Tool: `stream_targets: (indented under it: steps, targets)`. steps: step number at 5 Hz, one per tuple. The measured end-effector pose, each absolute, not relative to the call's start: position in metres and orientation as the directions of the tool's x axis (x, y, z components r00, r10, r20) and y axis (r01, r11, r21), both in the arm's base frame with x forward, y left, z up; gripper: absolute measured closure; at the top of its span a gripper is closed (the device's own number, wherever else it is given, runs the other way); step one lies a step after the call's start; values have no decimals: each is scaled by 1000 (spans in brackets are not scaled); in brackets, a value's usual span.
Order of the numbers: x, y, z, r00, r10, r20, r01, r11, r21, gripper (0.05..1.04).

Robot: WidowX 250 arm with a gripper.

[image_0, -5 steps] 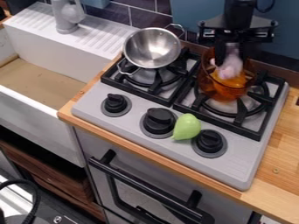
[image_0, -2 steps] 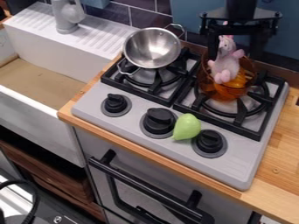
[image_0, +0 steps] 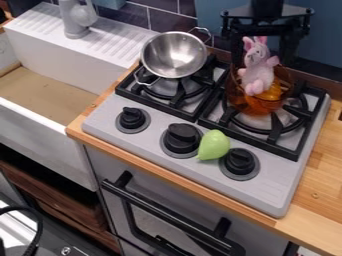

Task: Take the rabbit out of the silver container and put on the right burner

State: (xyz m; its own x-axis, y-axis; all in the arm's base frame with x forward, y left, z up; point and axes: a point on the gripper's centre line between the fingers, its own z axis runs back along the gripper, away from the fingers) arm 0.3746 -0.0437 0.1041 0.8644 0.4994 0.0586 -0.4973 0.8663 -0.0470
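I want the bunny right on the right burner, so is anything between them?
Yes, the orange pot. It sits on the right burner, and the bunny is in it, poking out the top.

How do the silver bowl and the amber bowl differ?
The silver bowl is shiny and opaque, while the amber bowl is see-through. The silver bowl stands over the left burner, the amber bowl over the right burner. Both are round, open-topped and on the stove.
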Motion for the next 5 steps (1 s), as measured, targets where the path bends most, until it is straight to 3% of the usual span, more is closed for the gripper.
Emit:
stream_targets:
  steps: [2, 5]
  targets:
    - [371, -21, 149, 853, 519, 54, -506, 848, -159, 83]
    - [371, 42, 143, 856, 500, 132, -484, 864, -137, 83]
